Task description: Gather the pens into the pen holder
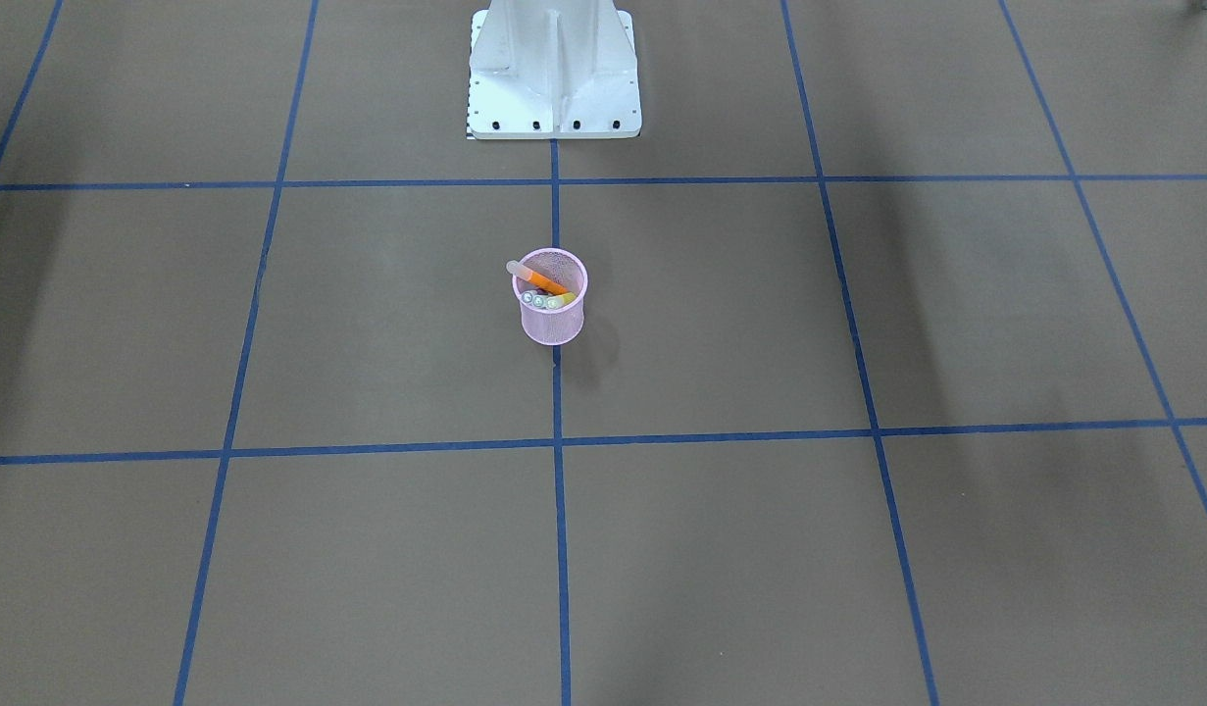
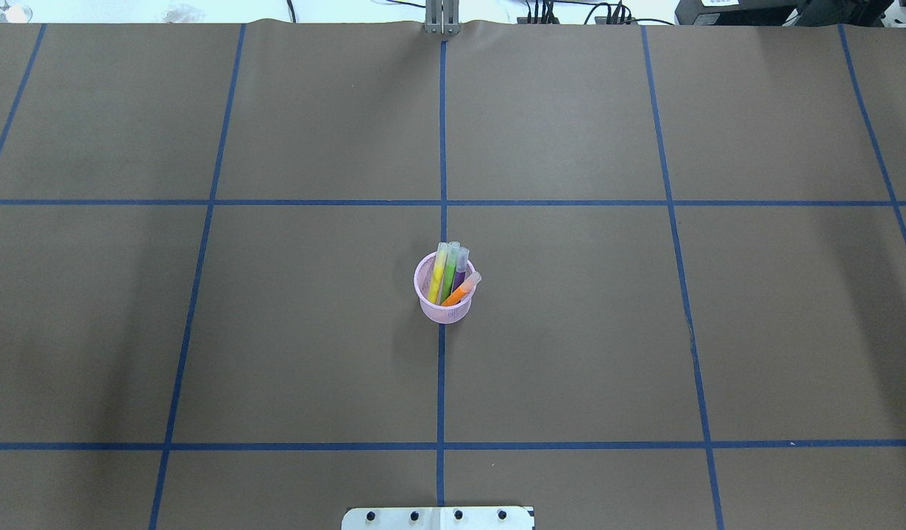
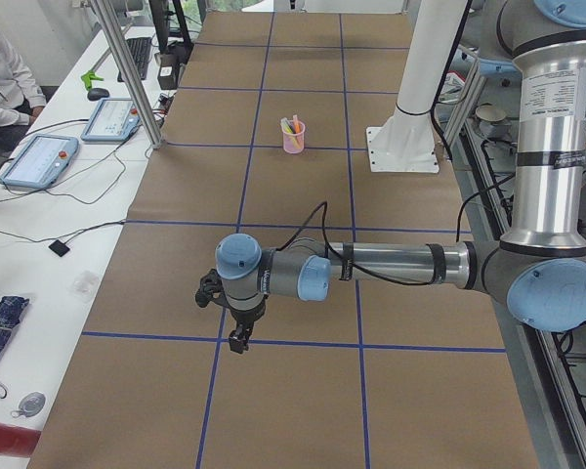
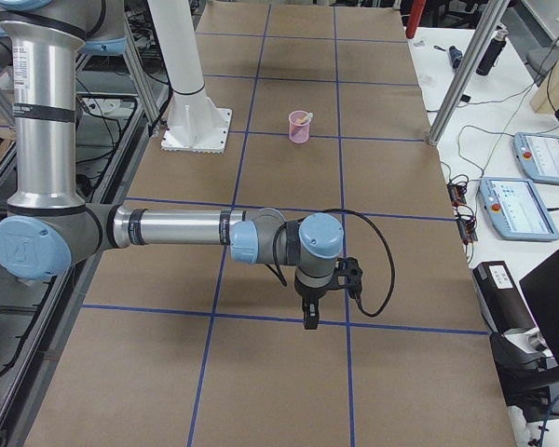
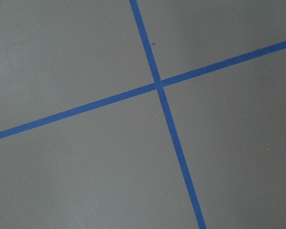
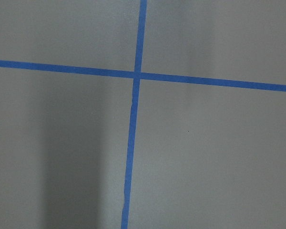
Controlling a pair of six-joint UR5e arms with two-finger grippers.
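The pink wire-mesh pen holder (image 2: 444, 308) stands upright at the table's middle, on the central blue tape line. Inside it lean the yellow pen (image 2: 437, 276), the green pen (image 2: 450, 271), the purple pen (image 2: 460, 269) and the orange pen (image 2: 460, 291), cap ends sticking out above the rim. The holder also shows in the front view (image 1: 552, 322). My left gripper (image 3: 236, 344) shows only in the left side view, hanging well above the table far from the holder. My right gripper (image 4: 309, 321) shows only in the right side view, likewise far away. I cannot tell whether either is open or shut.
The white robot base (image 1: 554, 83) stands behind the holder. Blue tape lines grid the brown table. A side bench with tablets (image 3: 39, 161) and cables runs along the far edge, with a person seated there. Both wrist views show only table and tape.
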